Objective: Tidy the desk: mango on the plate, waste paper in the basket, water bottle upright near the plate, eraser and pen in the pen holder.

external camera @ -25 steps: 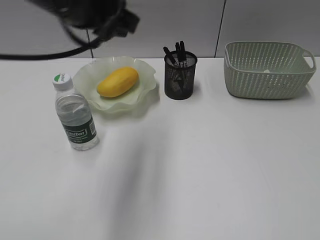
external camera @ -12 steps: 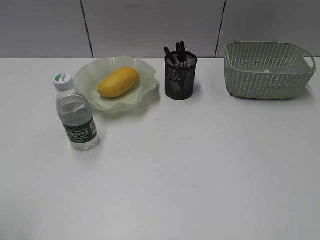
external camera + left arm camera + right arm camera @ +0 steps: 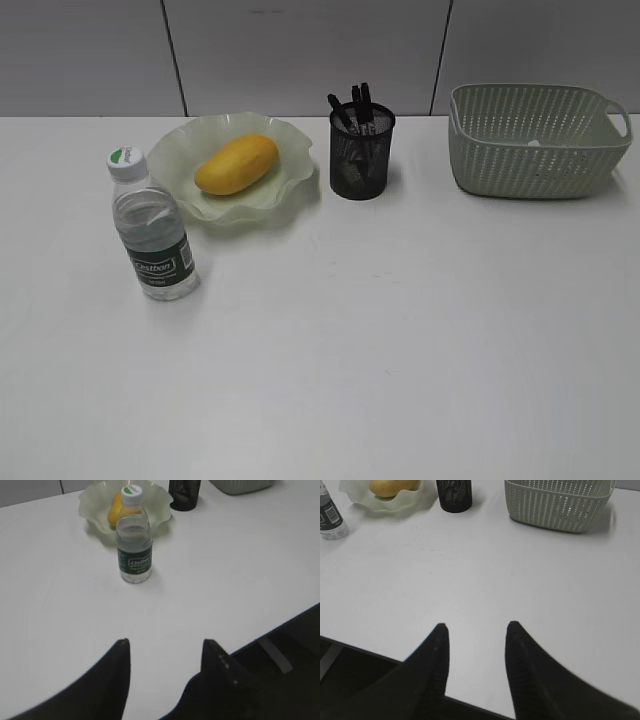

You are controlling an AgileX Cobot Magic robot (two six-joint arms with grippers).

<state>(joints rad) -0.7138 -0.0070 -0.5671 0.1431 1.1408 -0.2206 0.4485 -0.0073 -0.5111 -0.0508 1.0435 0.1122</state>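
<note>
Left arm, which blurred the exterior view's upper left a second ago, is gone from it. Left gripper (image 3: 165, 652) and right gripper (image 3: 474, 635) hang spread, empty. Mango (image 3: 236, 164) on plate (image 3: 290, 150), water bottle (image 3: 152, 228) upright beside it at left. Task appears complete.

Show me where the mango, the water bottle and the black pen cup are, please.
mango (image 3: 236, 164), exterior view, middle of the yellow skin.
water bottle (image 3: 153, 235), exterior view, clear body just above the green label.
pen holder (image 3: 361, 160), exterior view, front of the black mesh wall.
</note>
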